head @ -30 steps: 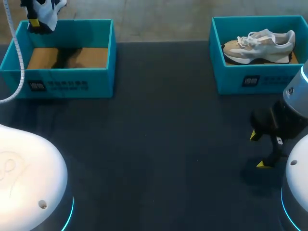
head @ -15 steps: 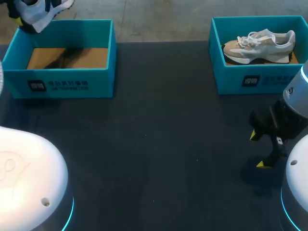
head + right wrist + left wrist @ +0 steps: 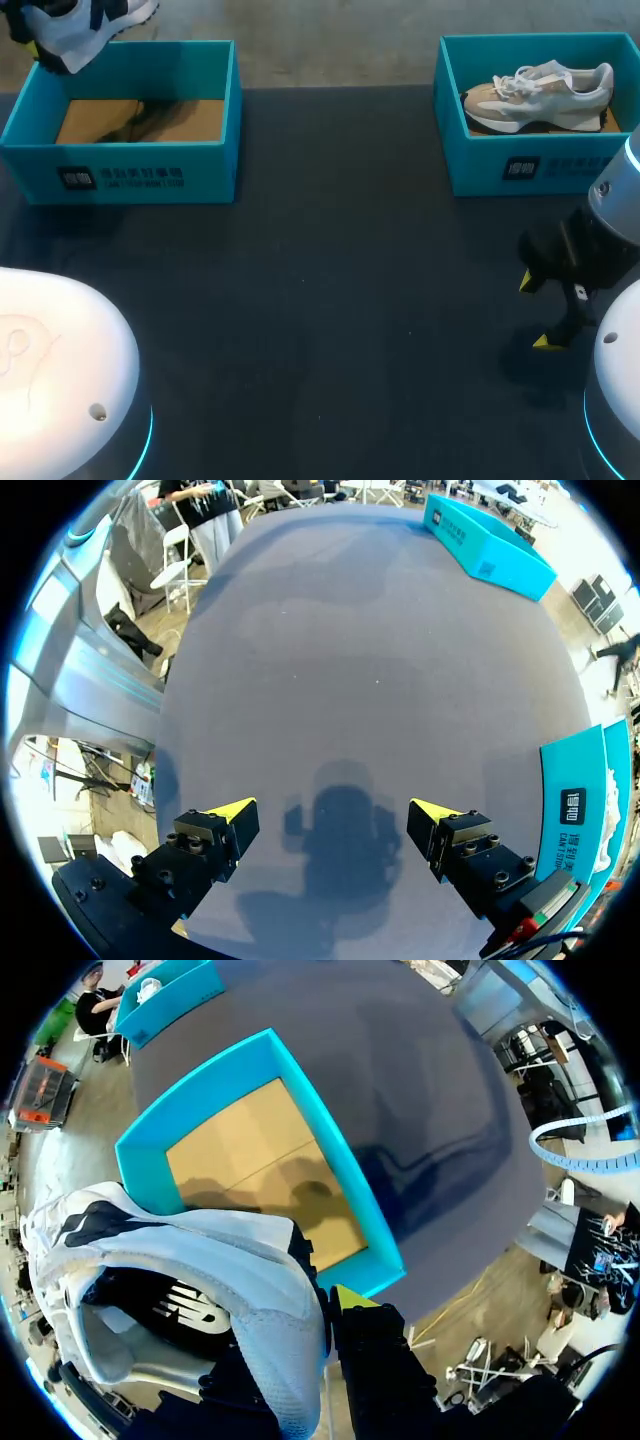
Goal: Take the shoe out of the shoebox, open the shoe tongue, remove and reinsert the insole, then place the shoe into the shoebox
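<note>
A white shoe with black marks hangs above the far left corner of the open teal shoebox. My left gripper is shut on its collar; one yellow fingertip shows outside the shoe, the other is hidden inside. The box under it holds only its brown cardboard floor. My right gripper stands open low over the bare table at the near right, nothing between its fingers.
A second teal shoebox at the far right holds a beige and white shoe. The dark table stretches between the two boxes. My arms' white bases fill the near corners.
The left gripper has lifted the white shoe a little higher and further left, toward the view's corner; the white cable has left the view. The right arm has not moved.
</note>
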